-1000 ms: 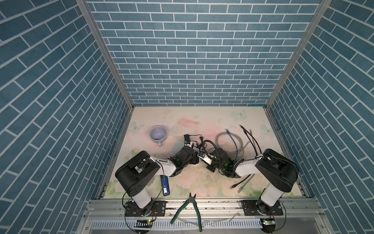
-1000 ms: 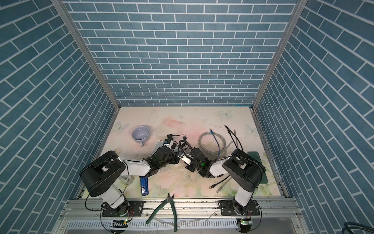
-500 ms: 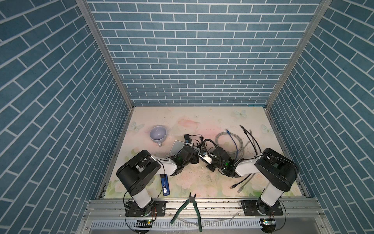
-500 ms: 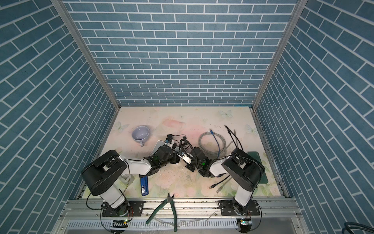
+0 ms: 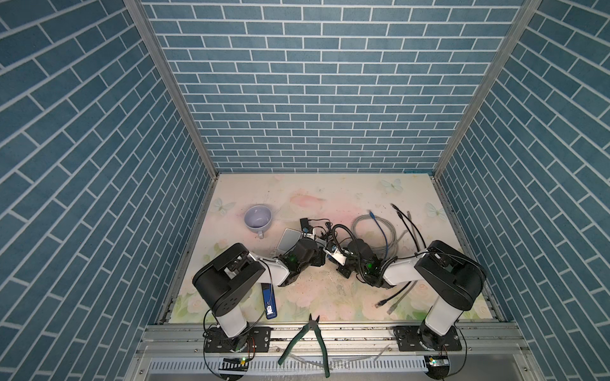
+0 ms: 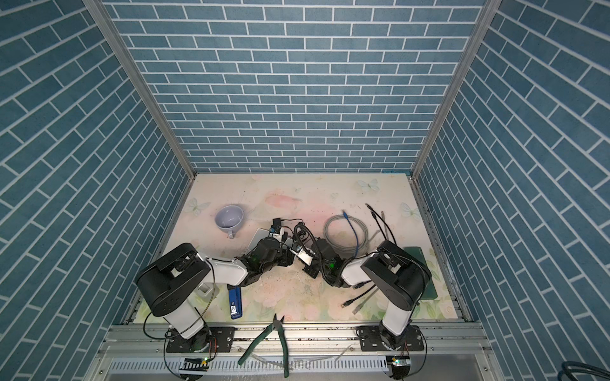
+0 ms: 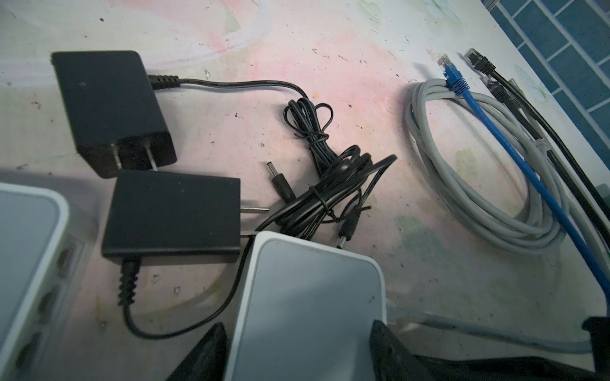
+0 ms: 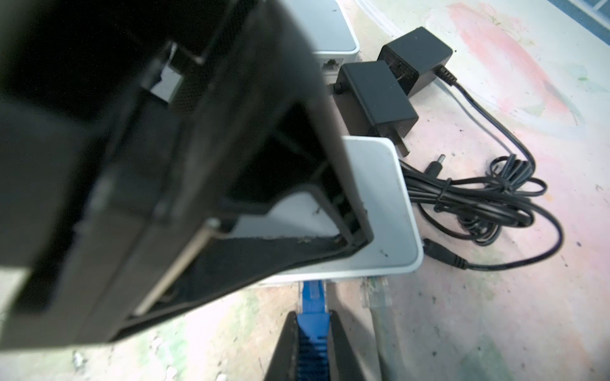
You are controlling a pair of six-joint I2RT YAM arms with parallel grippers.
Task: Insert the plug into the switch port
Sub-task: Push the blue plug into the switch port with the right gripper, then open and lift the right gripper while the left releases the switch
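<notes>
A white switch with a grey top [image 7: 307, 306] sits at the middle of the table, and my left gripper [image 7: 297, 325] is shut on it, one finger on each side. In both top views it is a small white piece [image 5: 335, 256] [image 6: 302, 255] between the two grippers. My right gripper [image 8: 313, 316] is shut on a blue plug [image 8: 312, 325]. The plug's clear tip meets the switch's front edge [image 8: 379, 264] at a port. How deep it sits is hidden. A grey plug [image 8: 374, 290] lies at the port beside it.
A second switch [image 7: 29, 264] lies next to the held one. Behind them are two black power adapters [image 7: 112, 109] [image 7: 171, 214] with bundled cords [image 7: 330, 184]. A grey cable coil [image 5: 376, 231] and black cables [image 5: 409, 227] lie right. A lilac cup [image 5: 258, 217], blue stick [image 5: 269, 301] and green pliers [image 5: 310, 339] are nearby.
</notes>
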